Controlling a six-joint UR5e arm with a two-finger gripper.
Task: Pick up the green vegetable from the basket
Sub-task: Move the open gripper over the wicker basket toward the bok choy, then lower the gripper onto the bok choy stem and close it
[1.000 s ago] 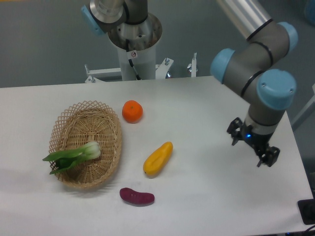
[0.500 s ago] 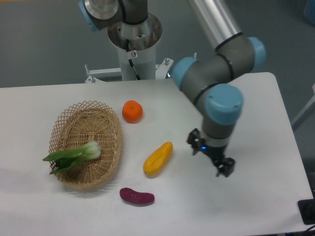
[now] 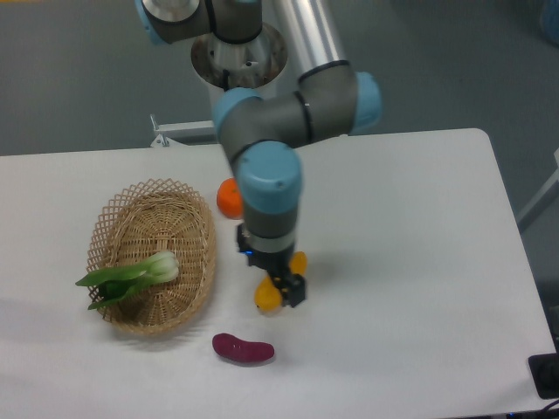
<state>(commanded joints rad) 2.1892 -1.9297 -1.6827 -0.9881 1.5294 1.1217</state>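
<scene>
Camera view: arm is reaching down from the top centre, wrist hanging over the middle of the white table [image 3: 419, 262]. Gripper [image 3: 281, 285] is sitting right in front of the yellow fruit [image 3: 267, 297], hiding most of it; only the fruit's lower end and a bit by the upper right are showing. Fingers are dark and small against the wrist, so cannot tell if they are spread or pressed together; nothing is visibly sitting between them. Fingers are not in contact with the fruit.

Green vegetable [image 3: 131, 274] is lying in the basket [image 3: 179, 201], pale bulbous base pointing right toward the basket's middle, dark leaves trailing left and overhanging the left rim. Basket is sitting on the left part of the table, long axis running roughly front to back. Gripper is well apart from the vegetable, off to the right of the basket.

Orange fruit [image 3: 227, 199] is peeking out behind the arm, just beside the basket's upper right rim. Purple sweet potato [image 3: 243, 348] is lying near the front edge, below the yellow fruit, near the basket's lower right.
</scene>
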